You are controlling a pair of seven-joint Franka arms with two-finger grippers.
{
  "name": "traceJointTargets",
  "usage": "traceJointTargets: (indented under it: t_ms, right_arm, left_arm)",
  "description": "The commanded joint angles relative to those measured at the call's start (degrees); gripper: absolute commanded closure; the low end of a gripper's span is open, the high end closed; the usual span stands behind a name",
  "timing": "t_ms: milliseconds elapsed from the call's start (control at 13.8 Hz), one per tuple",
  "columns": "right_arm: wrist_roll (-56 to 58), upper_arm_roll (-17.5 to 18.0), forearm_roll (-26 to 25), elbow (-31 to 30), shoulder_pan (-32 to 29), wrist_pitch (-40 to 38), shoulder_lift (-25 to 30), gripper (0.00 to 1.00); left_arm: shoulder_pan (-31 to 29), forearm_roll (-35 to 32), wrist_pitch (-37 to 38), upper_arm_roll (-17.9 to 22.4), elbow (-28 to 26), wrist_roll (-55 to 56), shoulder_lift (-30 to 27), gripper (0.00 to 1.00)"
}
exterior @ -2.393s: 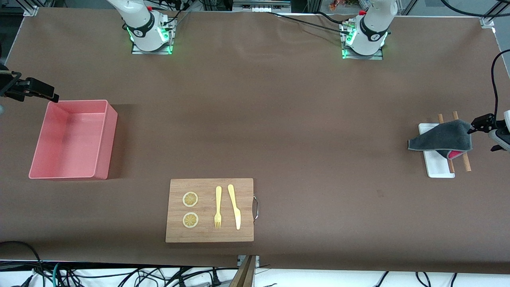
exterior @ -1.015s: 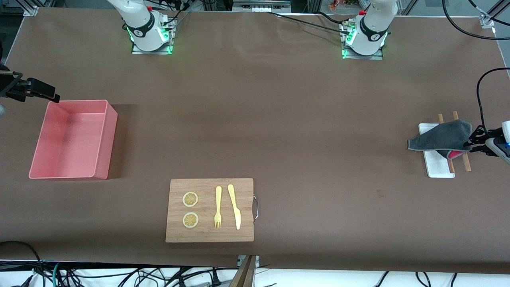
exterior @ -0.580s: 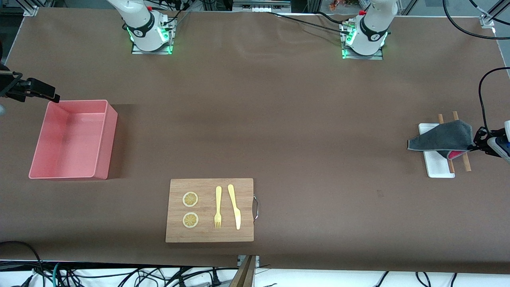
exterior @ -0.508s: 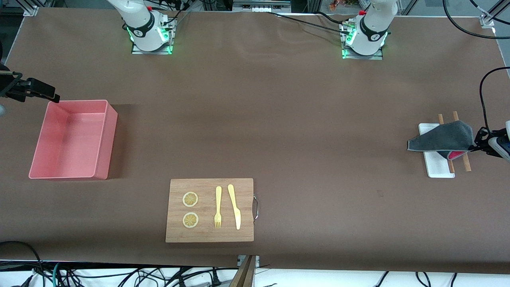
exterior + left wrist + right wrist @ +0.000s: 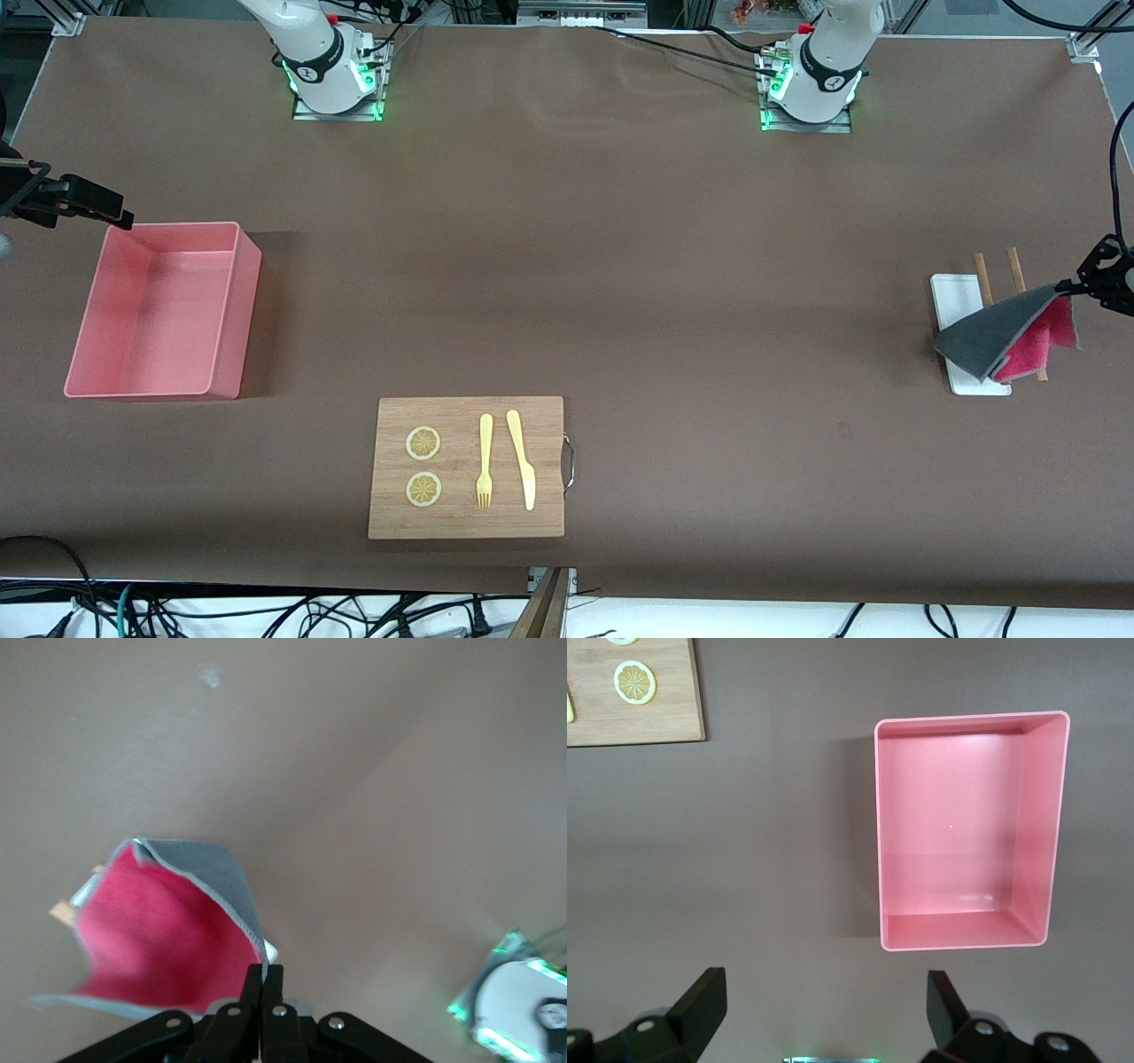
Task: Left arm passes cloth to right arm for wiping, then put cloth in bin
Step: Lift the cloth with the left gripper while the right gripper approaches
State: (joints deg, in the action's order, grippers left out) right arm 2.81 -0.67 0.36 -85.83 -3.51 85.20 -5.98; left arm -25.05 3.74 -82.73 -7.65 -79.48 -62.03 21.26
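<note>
over the white tray [image 5: 951,294], the cloth [image 5: 1005,335] is clamped in the left gripper [image 5: 1083,284] and lifted. near the bin [image 5: 164,310], the right gripper [image 5: 824,1005] is held wide open, waiting. handover, wiping and binning are all left.

You saw the cloth [image 5: 1008,334] cover part of the white tray [image 5: 955,299] and wooden rods at the table's left-arm end. The front view's edge cut off the right gripper [image 5: 115,214]; both wrist views cropped their own fingers.
</note>
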Motion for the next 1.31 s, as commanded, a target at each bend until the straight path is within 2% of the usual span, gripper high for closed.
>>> traceJointTargets:
  t_ms: [0, 145, 290, 435, 508, 653, 1015, 1233]
  right_arm:
    - [0.4, 0.2, 1.0, 0.8, -0.5, 1.9, -1.4, 0.0]
    - [0.4, 0.2, 1.0, 0.7, -0.4, 2.3, -2.6, 0.0]
    - [0.4, 0.2, 1.0, 0.6, -0.4, 2.0, -4.3, 0.0]
    - [-0.5, 0.4, 2.2, 0.7, -0.3, 2.6, -4.7, 0.0]
    - [-1.1, 0.6, 4.8, 0.7, 0.0, 3.6, -5.6, 0.0]
    - [-4.4, 0.8, 8.6, 0.8, 0.3, 7.0, -6.9, 0.0]
    - [-19.4, 0.8, 8.8, 0.9, 8.9, 14.6, -10.5, 0.0]
    - [-29.5, 0.8, 8.8, 1.0, 13.8, 19.2, -12.2, 0.0]
  left_arm:
    - [4.2, 1.2, 6.0, -1.5, 1.2, 11.8, -4.1, 1.0]
    - [6.5, 1.7, 8.7, -6.0, 1.3, 24.3, -7.4, 1.0]
    - [6.3, 3.9, 9.2, -12.6, 1.3, 31.0, -8.1, 1.0]
    - [6.9, 12.1, 8.6, -15.1, 1.3, 34.1, -7.6, 1.0]
    - [7.7, 17.1, 8.6, -16.4, 1.3, 33.9, -6.6, 1.0]
    - [11.0, 24.2, 7.2, -16.7, 1.3, 33.1, -2.8, 1.0]
    - [21.3, 33.5, -8.0, -16.7, 1.2, 29.8, 0.8, 1.0]
    - [25.0, 44.2, -15.3, -16.6, 1.1, 24.8, 3.7, 1.0]
